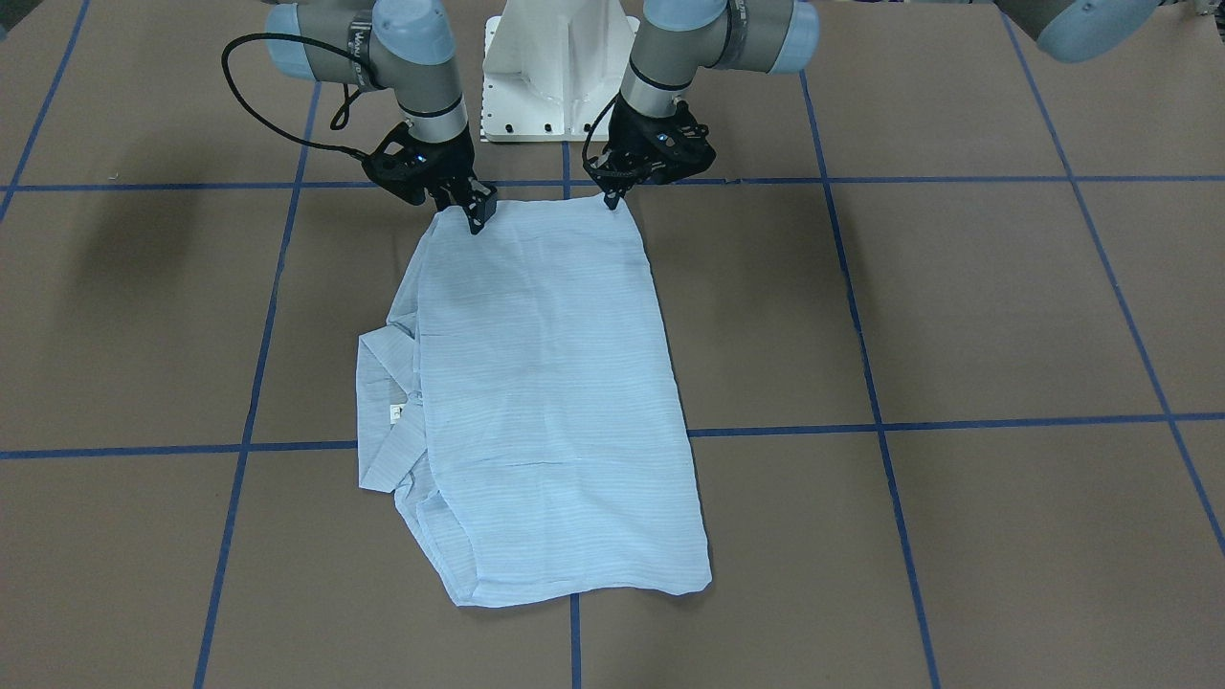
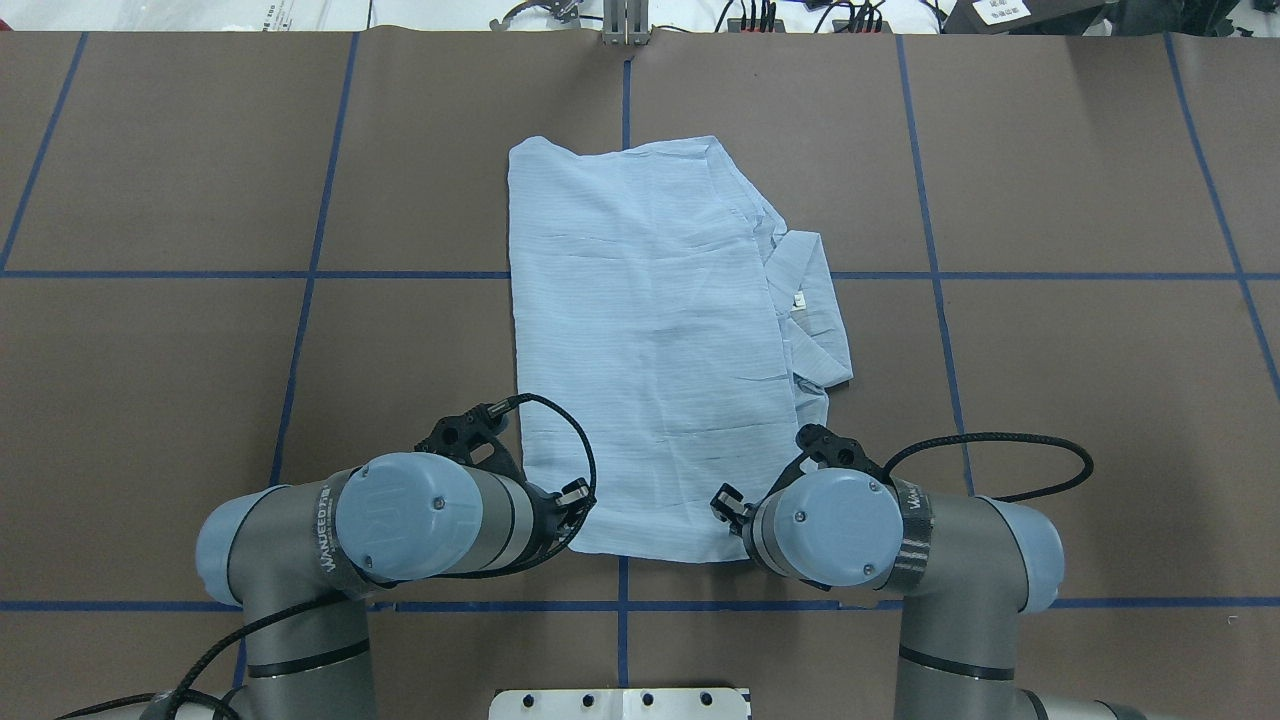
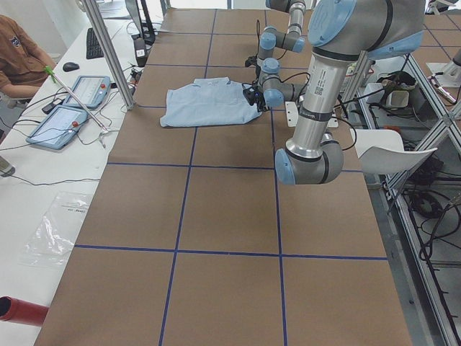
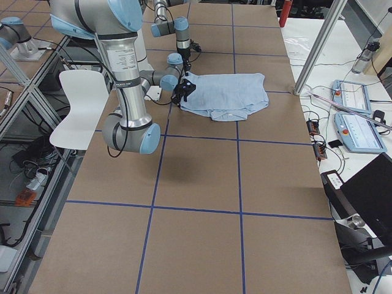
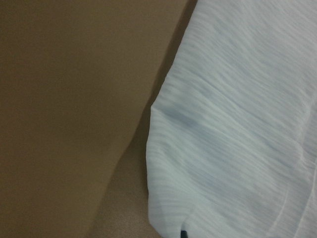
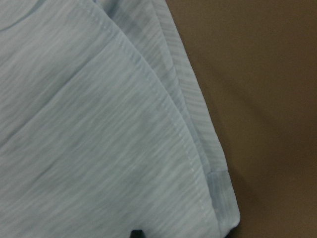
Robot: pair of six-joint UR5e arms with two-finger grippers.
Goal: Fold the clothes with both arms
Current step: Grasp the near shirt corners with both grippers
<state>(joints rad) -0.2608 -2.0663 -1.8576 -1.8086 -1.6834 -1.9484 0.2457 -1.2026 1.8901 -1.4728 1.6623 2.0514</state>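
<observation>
The light blue striped shirt (image 1: 555, 402) lies folded into a long flat rectangle on the brown table, its collar (image 1: 383, 402) sticking out at one side. My two grippers stand at the two corners of the edge nearest the robot base. The left gripper (image 1: 611, 199) is shut on one corner, which rises to a small point. The right gripper (image 1: 476, 218) is closing on the other corner. In the overhead view the wrists cover most of both grippers beside the shirt (image 2: 650, 330). Each wrist view shows cloth close up beside the brown table: the left wrist's shirt (image 5: 237, 124) and the right wrist's hemmed corner (image 6: 218, 198).
Blue tape lines (image 1: 287, 182) divide the brown table into squares. The white pedestal base (image 1: 560, 77) stands just behind the grippers. A person (image 3: 18, 58) sits by control pendants (image 3: 72, 108) on a side table. A white seat (image 4: 82, 107) stands off the robot's side.
</observation>
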